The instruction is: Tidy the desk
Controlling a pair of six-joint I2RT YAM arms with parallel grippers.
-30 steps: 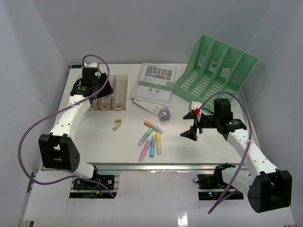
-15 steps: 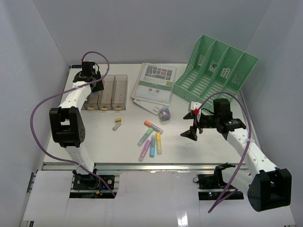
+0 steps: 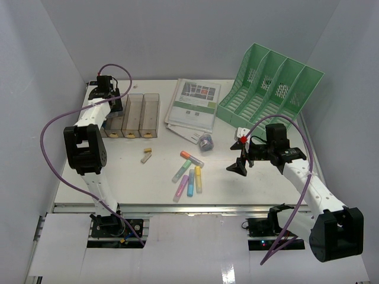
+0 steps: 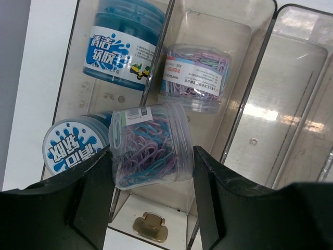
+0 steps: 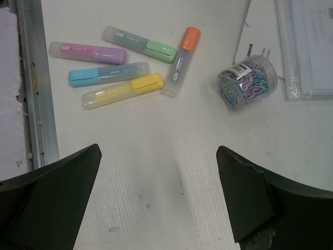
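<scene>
My left gripper (image 3: 108,96) hangs over the far-left end of the clear smoky tray (image 3: 148,112) at the back of the white desk (image 3: 130,177). In the left wrist view its fingers (image 4: 99,192) are shut on a clear tub of paper clips (image 4: 148,146), tilted above the divider between the tray's (image 4: 291,104) two left compartments. Two blue tubs (image 4: 122,44) lie in the first compartment and another paper-clip tub (image 4: 192,78) in the second. My right gripper (image 3: 240,161) (image 5: 158,151) stands wide open and empty over bare desk (image 5: 171,177), right of several highlighters (image 3: 189,174) (image 5: 117,67).
A third paper-clip tub (image 3: 206,142) (image 5: 247,83) lies beside a stack of papers (image 3: 192,106) (image 5: 307,47). A green file rack (image 3: 269,89) stands at the back right. A small yellowish piece (image 3: 146,155) lies in front of the tray. The metal rail (image 5: 31,88) runs along the front edge.
My left arm has folded upright and carried its gripper a little farther back and left over the tray. The right arm has not moved.
</scene>
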